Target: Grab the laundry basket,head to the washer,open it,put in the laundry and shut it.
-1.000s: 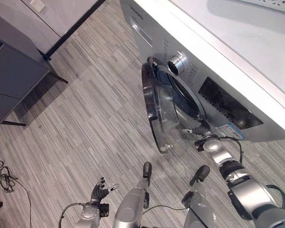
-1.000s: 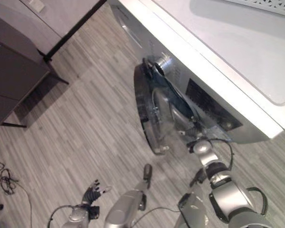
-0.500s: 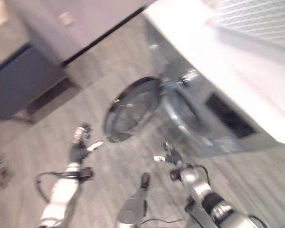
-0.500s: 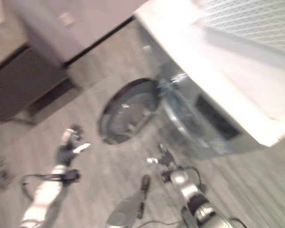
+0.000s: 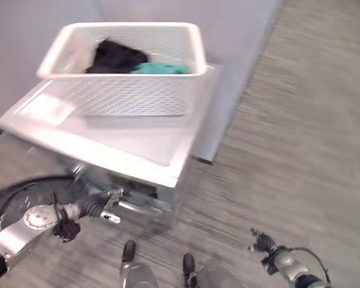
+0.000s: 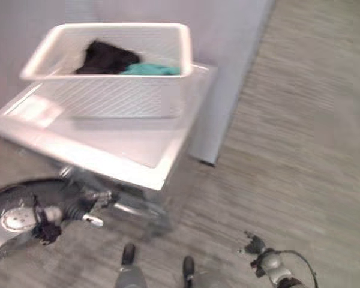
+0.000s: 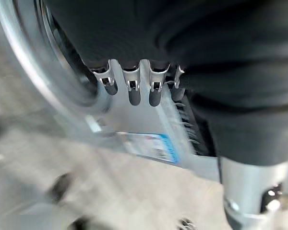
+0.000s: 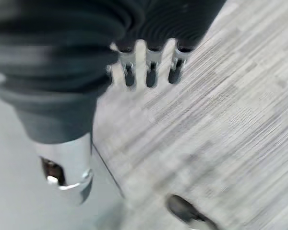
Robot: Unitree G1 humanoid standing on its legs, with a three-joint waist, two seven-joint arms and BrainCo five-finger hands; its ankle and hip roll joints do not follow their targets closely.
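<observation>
Basket: a white laundry basket [image 5: 126, 90] with lattice sides stands on top of the washer, toward its back, close to the grey wall [image 5: 240, 36].
Laundry: a black garment [image 5: 114, 57] and a teal garment [image 5: 159, 68] lie inside the basket, side by side and touching, the black one to the robot's left.
Washer: the white washer [image 5: 132, 144] sits with its back to the wall; its flat top is bare in front of the basket. The silver front panel [image 7: 144, 124] carries a blue and white sticker [image 7: 151, 146].
Door: the round door opening with its chrome ring [image 7: 36, 76] shows in the left wrist view, in the front panel; the door itself is swung open.
Left hand: the left hand [image 5: 99, 207] is low, in front of the washer's face, fingers [image 7: 134, 88] straight in a row and holding nothing.
Right hand: the right hand [image 5: 264, 245] hangs over the striped wood floor [image 5: 300, 138], well apart from the washer, fingers [image 8: 151, 72] straight and relaxed, nothing in it.
</observation>
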